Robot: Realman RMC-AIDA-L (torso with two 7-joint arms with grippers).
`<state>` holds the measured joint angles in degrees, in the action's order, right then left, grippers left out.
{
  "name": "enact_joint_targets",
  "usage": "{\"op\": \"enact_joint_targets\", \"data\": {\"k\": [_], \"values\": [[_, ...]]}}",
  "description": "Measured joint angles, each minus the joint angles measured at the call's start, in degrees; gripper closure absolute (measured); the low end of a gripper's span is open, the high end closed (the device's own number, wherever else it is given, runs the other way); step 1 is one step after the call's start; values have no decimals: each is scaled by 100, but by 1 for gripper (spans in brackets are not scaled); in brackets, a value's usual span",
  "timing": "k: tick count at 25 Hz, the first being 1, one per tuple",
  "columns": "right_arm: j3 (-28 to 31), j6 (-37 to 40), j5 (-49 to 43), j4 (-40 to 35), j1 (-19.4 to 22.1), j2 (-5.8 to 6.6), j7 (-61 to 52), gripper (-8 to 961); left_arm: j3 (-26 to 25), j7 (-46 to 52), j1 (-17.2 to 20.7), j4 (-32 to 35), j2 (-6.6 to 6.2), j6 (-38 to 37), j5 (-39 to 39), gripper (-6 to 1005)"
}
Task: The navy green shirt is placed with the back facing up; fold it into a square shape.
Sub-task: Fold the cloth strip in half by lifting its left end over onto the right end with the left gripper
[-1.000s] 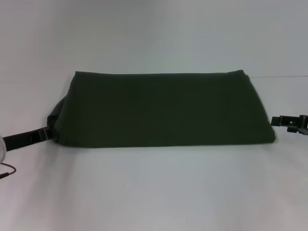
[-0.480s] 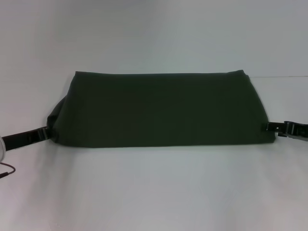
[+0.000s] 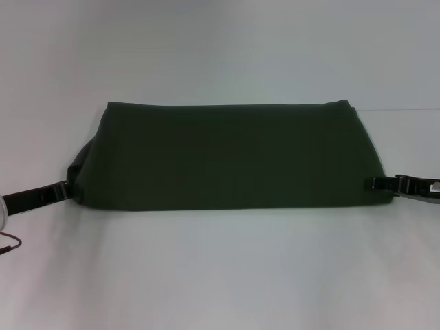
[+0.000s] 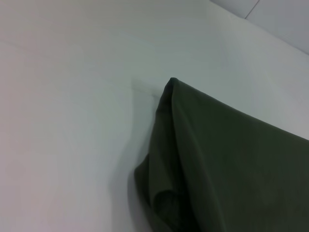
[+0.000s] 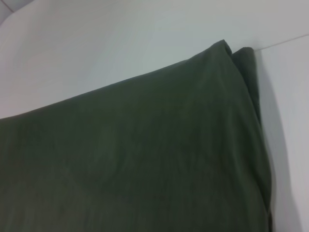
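The navy green shirt (image 3: 227, 155) lies folded into a wide flat band across the middle of the white table. It fills much of the left wrist view (image 4: 231, 169), where its folded end shows layered edges, and of the right wrist view (image 5: 145, 154). In the head view my left gripper (image 3: 63, 190) rests low at the shirt's near left corner, touching its edge. My right gripper (image 3: 375, 183) reaches in from the right, its tip over the shirt's near right corner. Neither wrist view shows its own gripper.
The white table (image 3: 220, 275) spreads around the shirt on all sides. A thin reddish cable (image 3: 10, 244) hangs by the left arm at the frame's left edge. A seam line (image 3: 405, 109) crosses the table behind the shirt's far right corner.
My right gripper has slid left, from clear of the shirt's right edge to over its near right corner. The left gripper and the shirt have stayed put.
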<state>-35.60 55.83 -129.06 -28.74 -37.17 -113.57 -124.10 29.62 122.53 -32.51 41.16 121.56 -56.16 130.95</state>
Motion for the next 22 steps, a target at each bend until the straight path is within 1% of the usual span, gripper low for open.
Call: {"op": "enact_joint_targets", "data": {"k": [7, 11, 16, 21, 22], "values": [[0, -228, -9, 18, -1, -40, 0, 352, 0, -18, 0, -14, -1, 10, 0, 995], [-108, -422, -20, 100, -7, -56, 0, 429, 0, -23, 0, -29, -1, 25, 0, 995], [-268, -550, -22, 206, -52, -72, 0, 636, 17, -35, 0, -32, 0, 28, 0, 994], [-277, -556, -17, 177, -24, -107, 24, 872, 32, -43, 0, -39, 6, 27, 5, 994], [-266, -555, -8, 159, -11, -119, 50, 886, 27, -43, 0, -39, 7, 25, 4, 994]]}}
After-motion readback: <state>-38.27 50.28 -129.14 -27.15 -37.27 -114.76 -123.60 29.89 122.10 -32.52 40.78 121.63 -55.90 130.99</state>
